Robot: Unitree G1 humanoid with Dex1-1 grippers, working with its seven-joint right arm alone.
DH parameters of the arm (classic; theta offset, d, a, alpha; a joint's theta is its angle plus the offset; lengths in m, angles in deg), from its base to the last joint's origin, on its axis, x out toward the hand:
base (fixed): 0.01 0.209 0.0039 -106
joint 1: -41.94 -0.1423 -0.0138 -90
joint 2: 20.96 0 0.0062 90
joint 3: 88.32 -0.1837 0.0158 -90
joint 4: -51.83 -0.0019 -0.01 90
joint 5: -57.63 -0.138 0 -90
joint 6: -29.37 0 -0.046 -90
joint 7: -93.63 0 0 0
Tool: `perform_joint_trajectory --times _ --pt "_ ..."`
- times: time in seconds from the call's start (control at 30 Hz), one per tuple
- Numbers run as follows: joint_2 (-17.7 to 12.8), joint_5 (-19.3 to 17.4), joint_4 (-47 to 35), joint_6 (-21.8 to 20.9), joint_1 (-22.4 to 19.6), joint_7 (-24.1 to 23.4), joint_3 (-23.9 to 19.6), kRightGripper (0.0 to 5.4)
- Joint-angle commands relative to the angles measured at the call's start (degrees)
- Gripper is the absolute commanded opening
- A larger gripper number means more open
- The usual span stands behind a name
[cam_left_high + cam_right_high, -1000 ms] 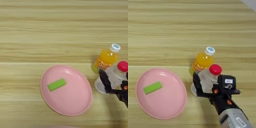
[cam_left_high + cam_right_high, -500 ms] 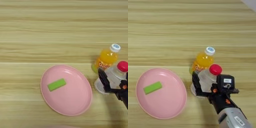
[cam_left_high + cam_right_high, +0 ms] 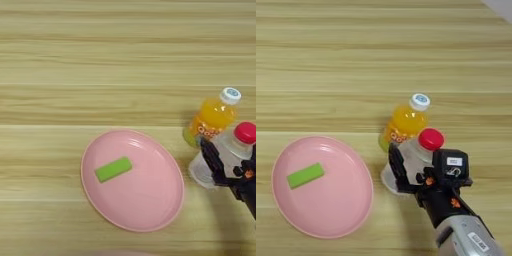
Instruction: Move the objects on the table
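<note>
My gripper (image 3: 406, 172) came in from the bottom right on its silver forearm (image 3: 466, 237), and my two black fingers (image 3: 396, 167) were just starting to close around the body of the clear bottle (image 3: 415, 155), one finger showing on its left side and the other hidden behind it. That bottle, red cap (image 3: 431, 138) up, stood on the table (image 3: 331, 60) just right of the pink plate (image 3: 351, 210) and touching, or nearly touching, the juice bottle (image 3: 403, 122) behind it. The green block (image 3: 305, 175) lay flat on the left part of the plate, well apart from my fingers.
</note>
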Motion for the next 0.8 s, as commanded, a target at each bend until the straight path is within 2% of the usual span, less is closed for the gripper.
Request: perform_joint_trajectory --times 0.03,0.3,0.8 --pt "-1.09 0.40 -1.41 -2.80 -0.77 -0.50 -0.26 3.66" --pt "-1.20 0.62 -1.92 -2.80 -0.87 -0.68 -0.25 3.28" --pt "-2.38 0.17 -8.06 0.08 -2.16 -1.78 0.53 3.23"
